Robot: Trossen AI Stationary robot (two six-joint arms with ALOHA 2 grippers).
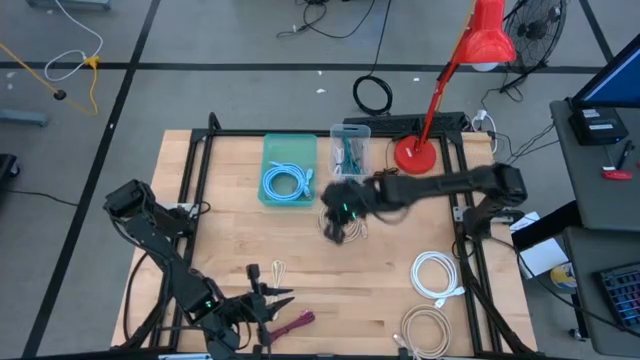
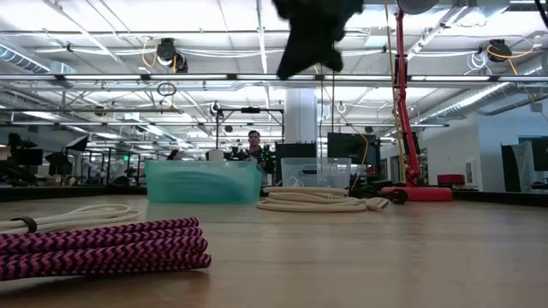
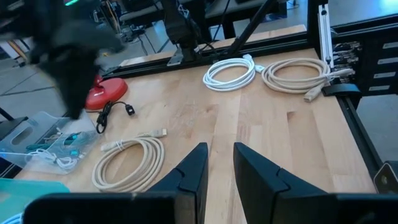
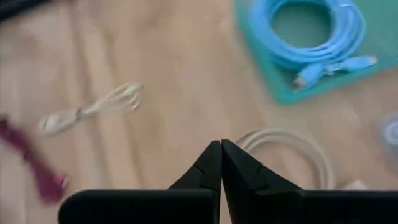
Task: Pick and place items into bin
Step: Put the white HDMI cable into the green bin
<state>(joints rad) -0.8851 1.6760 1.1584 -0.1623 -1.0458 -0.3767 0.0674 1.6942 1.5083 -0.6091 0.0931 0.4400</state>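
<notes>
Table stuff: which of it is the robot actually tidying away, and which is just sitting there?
Part of the job:
light blue coil, already in the teal bin
beige coil below the right gripper
white coil
second beige coil
maroon cord
cream cord

Just there:
red lamp
clear box

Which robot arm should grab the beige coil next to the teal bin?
The right arm, most likely. Its end effector hangs directly over the beige coil, beside the teal bin. The left end effector waits at the table's near edge by the maroon cord, much farther away.
</notes>
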